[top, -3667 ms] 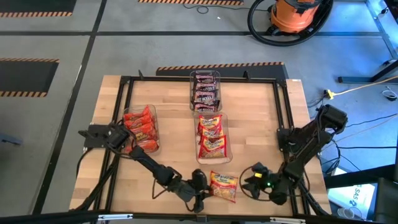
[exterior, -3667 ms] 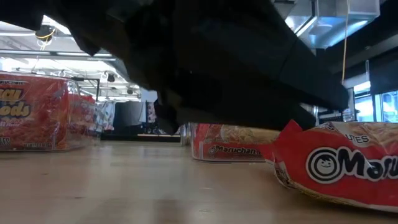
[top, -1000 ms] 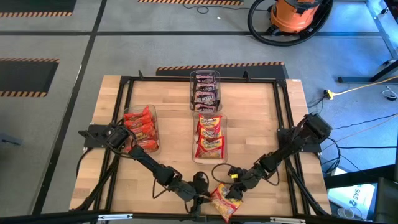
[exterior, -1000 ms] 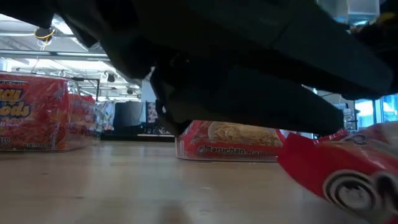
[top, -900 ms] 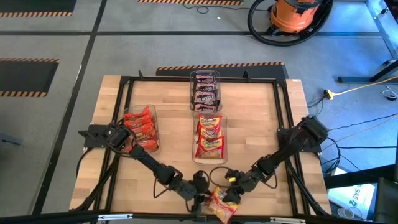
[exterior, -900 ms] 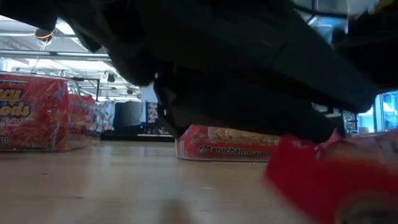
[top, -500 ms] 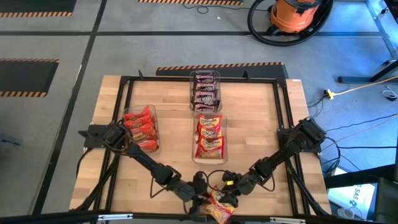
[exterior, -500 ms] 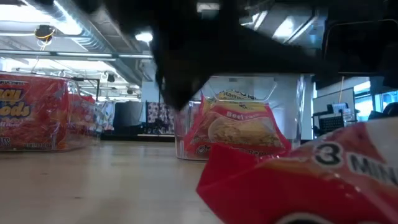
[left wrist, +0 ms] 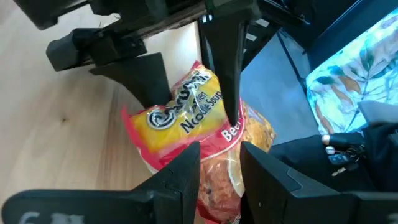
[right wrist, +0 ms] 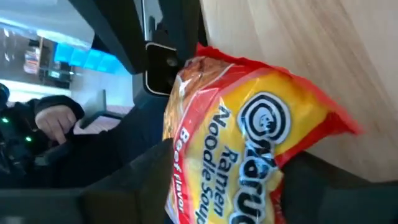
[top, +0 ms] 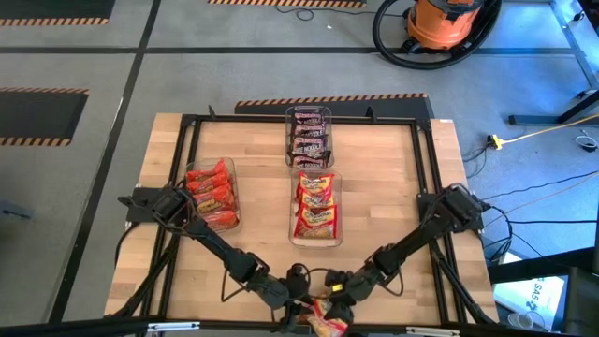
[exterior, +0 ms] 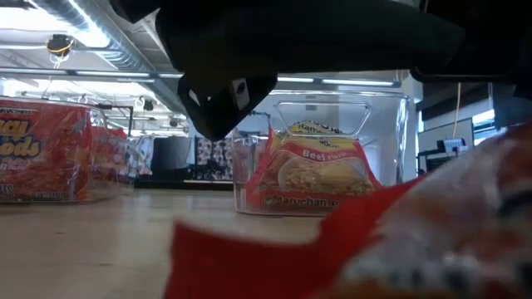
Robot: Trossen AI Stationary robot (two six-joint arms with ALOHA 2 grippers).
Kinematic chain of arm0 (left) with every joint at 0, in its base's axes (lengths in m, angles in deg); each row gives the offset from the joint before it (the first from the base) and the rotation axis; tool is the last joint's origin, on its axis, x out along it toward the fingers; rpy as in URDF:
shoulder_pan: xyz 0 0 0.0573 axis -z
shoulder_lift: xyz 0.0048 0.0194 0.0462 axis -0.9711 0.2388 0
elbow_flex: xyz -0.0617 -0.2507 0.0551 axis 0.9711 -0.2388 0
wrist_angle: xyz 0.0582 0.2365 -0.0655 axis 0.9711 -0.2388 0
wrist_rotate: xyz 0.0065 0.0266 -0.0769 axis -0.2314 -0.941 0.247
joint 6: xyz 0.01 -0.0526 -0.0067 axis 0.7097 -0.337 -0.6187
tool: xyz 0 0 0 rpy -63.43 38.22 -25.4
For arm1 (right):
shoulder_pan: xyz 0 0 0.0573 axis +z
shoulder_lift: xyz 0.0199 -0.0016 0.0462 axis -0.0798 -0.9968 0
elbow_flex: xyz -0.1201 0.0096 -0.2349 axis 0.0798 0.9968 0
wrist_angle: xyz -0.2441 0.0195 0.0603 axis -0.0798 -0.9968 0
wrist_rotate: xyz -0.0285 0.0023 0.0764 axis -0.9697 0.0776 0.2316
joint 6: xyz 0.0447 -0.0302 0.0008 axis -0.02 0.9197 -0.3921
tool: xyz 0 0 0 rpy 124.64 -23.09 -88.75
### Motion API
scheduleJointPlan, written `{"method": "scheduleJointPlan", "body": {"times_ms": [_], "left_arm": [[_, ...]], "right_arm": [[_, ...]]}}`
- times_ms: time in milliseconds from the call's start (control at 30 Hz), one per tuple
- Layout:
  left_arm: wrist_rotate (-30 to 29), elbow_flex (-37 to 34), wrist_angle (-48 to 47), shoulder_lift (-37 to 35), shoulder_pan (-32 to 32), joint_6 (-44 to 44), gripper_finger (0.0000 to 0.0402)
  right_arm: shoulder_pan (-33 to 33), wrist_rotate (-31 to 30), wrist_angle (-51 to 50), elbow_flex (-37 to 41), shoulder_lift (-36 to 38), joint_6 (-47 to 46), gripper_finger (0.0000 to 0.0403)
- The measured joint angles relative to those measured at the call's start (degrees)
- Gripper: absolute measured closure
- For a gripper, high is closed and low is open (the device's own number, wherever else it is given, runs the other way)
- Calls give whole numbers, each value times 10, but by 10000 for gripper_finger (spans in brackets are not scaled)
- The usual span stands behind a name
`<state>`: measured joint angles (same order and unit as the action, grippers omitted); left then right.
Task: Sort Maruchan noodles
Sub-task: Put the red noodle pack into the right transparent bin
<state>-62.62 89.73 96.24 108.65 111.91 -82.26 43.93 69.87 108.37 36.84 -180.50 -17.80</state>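
Both hands meet at the 6 o'clock edge of the desk [top: 374, 168], over one red and yellow noodle packet [top: 326, 323] that juts past that edge. From the right wrist view the right hand [right wrist: 224, 180] has a finger [right wrist: 134, 180] on each side of the packet [right wrist: 249, 155], closing on it across its width; the print reads "Ramen Noodle Soup" and "Beef flavor". From above, this right hand [top: 339, 298] sits just at 1 o'clock of the packet, its arm running off toward 2 o'clock. The left hand [top: 298, 298] is just at 11 o'clock of the packet, its arm stretching away toward 10 o'clock. In the left wrist view its two fingers [left wrist: 186, 174] stand apart over the packet [left wrist: 186, 118], with the right hand's dark fingers [left wrist: 227, 68] closing on the wrapper beyond; whether the left hand itself is gripping the packet I cannot tell. Three clear bins [top: 340, 225] hold the other packets: dark brown ones [top: 309, 136] at 12 o'clock, red and yellow ones [top: 316, 204] at the centre, orange-red ones [top: 213, 192] at 9 o'clock. From desk height this packet [exterior: 399, 249] fills the near corner, with the centre bin [exterior: 399, 141] behind it. A person's hand [right wrist: 59, 118] shows in the room beyond.
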Motion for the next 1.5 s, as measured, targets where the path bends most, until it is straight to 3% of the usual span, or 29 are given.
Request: {"method": "scheduleJointPlan", "body": {"times_ms": [333,433,667,967,1167,1300,1500], "left_arm": [[0,0,-11,0,0,0,294],[0,0,-14,0,0,0,294],[6,0,-79,-32,5,-9,294],[-74,1,-233,-119,41,-12,294],[-126,1,-260,-159,82,37,294],[-151,0,-265,-162,96,48,294],[-169,-11,-265,-162,102,29,294]], "right_arm": [[1,-5,-33,-20,-2,45,354],[1,-4,-33,-19,4,76,392],[1,-16,-109,-18,61,151,396],[0,-97,-290,-19,188,229,400],[-3,-178,-370,-25,281,307,400],[-30,-211,-482,-73,326,353,401],[-88,-281,-652,-203,337,459,401]]}}
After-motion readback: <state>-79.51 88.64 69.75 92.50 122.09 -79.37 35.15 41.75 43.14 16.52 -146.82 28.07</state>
